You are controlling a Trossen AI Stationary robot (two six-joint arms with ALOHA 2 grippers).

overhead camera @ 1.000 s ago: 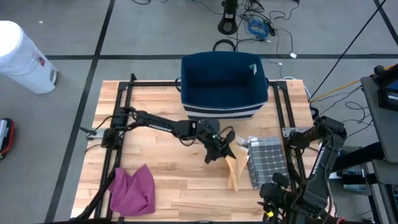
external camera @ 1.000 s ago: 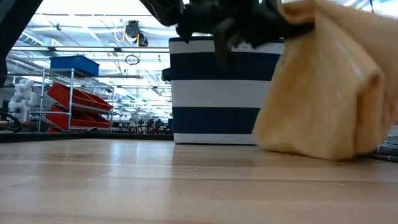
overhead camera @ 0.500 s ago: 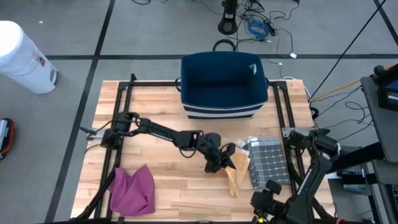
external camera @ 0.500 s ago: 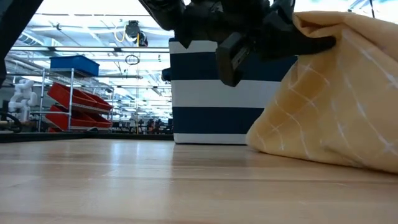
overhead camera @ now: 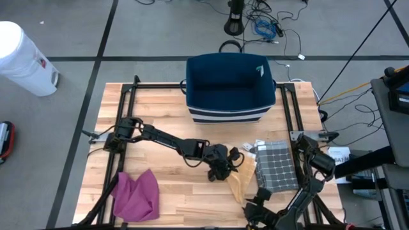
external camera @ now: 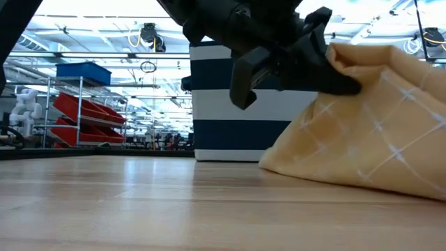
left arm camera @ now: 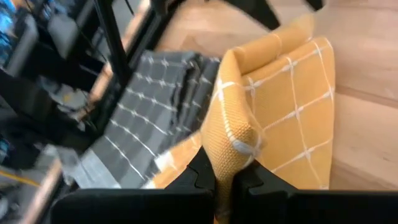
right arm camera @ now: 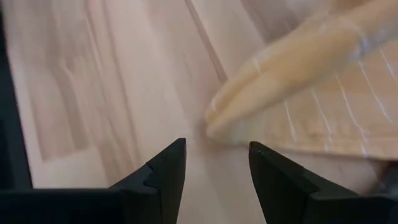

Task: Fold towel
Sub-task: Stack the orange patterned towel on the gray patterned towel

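The left pincer (overhead camera: 223,171) is pinching a raised fold of the yellow towel (overhead camera: 239,181), with its fingers pressed together on the cloth. The towel lies on the wooden surface (overhead camera: 166,115), just beside a gray checked cloth (overhead camera: 275,166). The right pincer (right arm camera: 211,180) is spread apart, low near the towel's edge. A blue striped basket (overhead camera: 230,86) stands farther back. A purple cloth (overhead camera: 136,195) lies well apart.

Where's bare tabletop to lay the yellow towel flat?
Bare wood lies between the purple cloth and the yellow towel, below the left arm. Crowded on the right: grey towel, left gripper shut on the yellow towel, right gripper open.
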